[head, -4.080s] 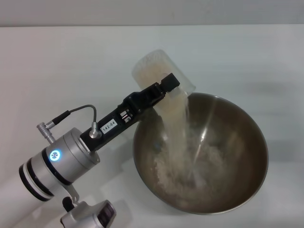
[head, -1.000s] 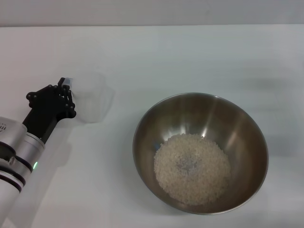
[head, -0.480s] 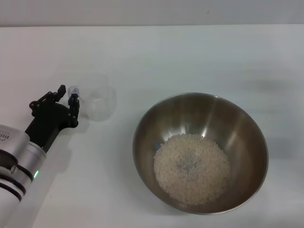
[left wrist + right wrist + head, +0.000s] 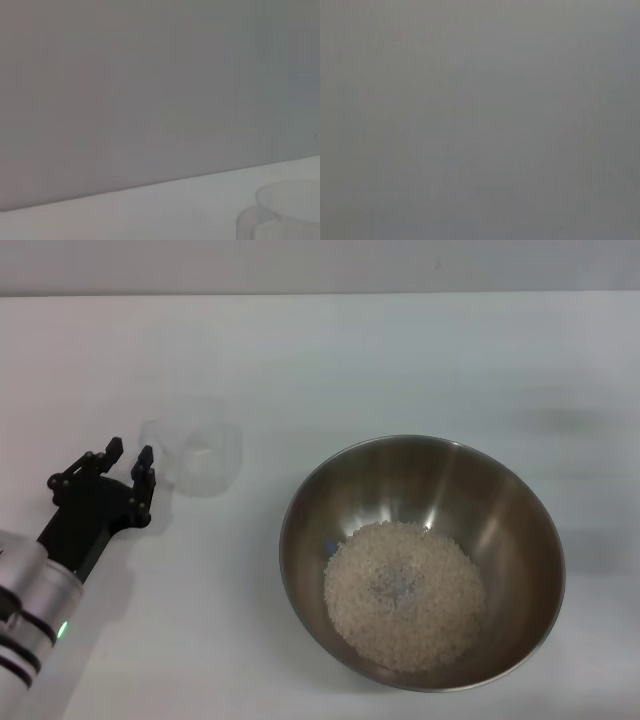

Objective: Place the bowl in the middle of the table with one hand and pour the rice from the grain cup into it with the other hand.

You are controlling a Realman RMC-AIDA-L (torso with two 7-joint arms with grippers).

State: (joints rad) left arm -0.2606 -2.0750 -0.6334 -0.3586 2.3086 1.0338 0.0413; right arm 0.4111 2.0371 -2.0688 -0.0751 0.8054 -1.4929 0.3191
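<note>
Rice point(image 4: 405, 595) lies as a loose, pale mound in the bottom of the bowl point(image 4: 500, 495), which sits upright on the table point(image 4: 400, 350) at the centre-right of the head view. The bowl's polished inner wall is bare above the grain mass on every side.

The grain cup point(image 4: 198, 455) stands upright on the table to the left of the bowl, clearly apart from it. No grains can be made out inside it. In the left wrist view the cup point(image 4: 290, 210) appears at the edge of the picture, resting on the white surface, with a plain grey wall behind.

The left end effector point(image 4: 128, 467) sits just left of the grain cup, low over the table. Its two black fingers point(image 4: 145, 475) are spread apart with an empty gap between them, and the cup lies outside that gap; the nearer fingertip is close to the cup's side, but contact between the two cannot be determined. The silver wrist behind it runs toward the lower-left corner of the head view.

The right end effector appears in no view; the right wrist view shows only a uniform grey field.
</note>
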